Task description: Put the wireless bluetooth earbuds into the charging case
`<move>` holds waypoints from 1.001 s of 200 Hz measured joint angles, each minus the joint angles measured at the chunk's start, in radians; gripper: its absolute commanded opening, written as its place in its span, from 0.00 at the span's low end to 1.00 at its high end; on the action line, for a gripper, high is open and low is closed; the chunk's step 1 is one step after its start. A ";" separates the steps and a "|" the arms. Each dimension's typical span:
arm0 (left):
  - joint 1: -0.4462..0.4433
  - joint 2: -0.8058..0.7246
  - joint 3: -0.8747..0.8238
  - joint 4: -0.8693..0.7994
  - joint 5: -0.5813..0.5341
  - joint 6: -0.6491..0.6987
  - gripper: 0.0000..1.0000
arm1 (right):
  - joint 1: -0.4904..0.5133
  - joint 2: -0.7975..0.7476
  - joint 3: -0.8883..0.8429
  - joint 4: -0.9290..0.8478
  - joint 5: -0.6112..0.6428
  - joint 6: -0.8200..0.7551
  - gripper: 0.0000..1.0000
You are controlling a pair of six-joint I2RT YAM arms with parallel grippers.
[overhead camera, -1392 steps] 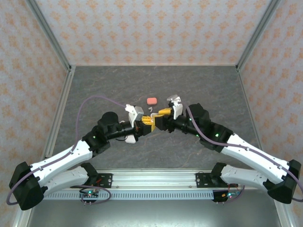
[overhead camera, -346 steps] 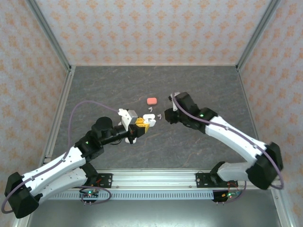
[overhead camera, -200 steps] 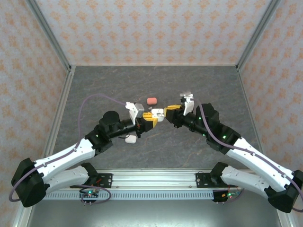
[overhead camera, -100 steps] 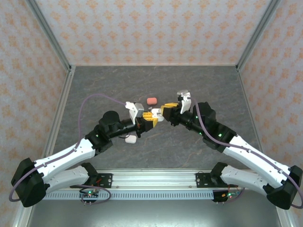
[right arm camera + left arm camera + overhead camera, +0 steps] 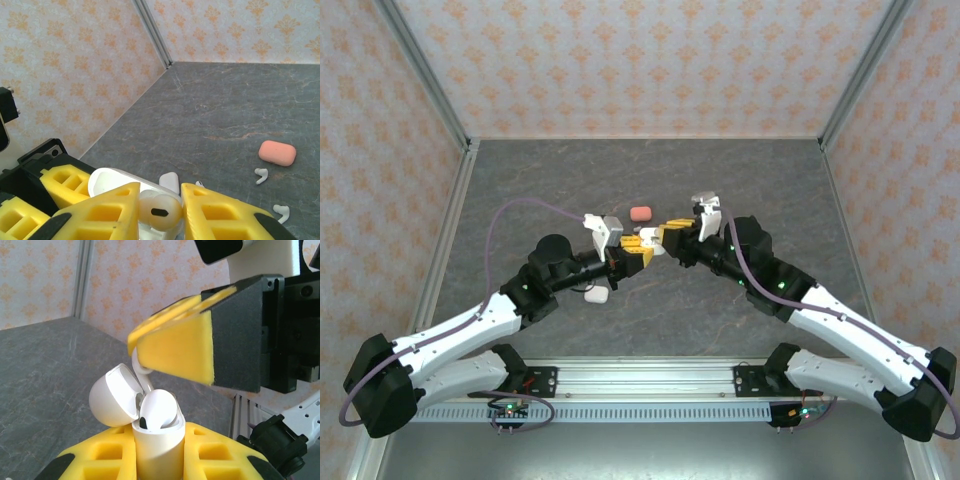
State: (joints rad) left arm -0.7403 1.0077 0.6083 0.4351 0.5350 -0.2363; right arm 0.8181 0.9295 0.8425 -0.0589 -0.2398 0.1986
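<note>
White earbud [image 5: 159,212] sits pinched in my right gripper [image 5: 160,200], its stem at the mouth of the open case [image 5: 156,437] that my left gripper [image 5: 158,457] squeezes tight.

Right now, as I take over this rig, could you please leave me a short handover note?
Left gripper: shut on the open white case.
Right gripper: shut on a white earbud at that case's mouth, not yet released.
On the table: closed coral case, two loose white earbuds near it, second white case.
Done: case opened.
Left: seat this earbud, then the loose ones.
</note>
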 measured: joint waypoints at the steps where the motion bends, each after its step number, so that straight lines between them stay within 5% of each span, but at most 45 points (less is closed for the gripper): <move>1: 0.000 0.000 0.000 0.000 0.000 0.000 0.00 | 0.000 0.000 -0.001 0.000 0.000 0.000 0.25; 103: 0.000 0.016 0.001 0.023 -0.019 -0.010 0.00 | 0.002 0.000 -0.007 -0.005 -0.038 0.027 0.35; 161: 0.000 0.016 0.001 0.027 -0.019 -0.010 0.00 | -0.024 0.002 0.118 -0.154 -0.009 0.037 0.68; 200: 0.000 0.016 0.001 0.027 -0.010 -0.010 0.00 | -0.153 -0.002 0.127 -0.180 -0.136 0.076 0.90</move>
State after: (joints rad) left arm -0.7403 1.0241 0.6090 0.4625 0.5247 -0.2462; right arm 0.6655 0.9279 0.9695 -0.2386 -0.3756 0.2749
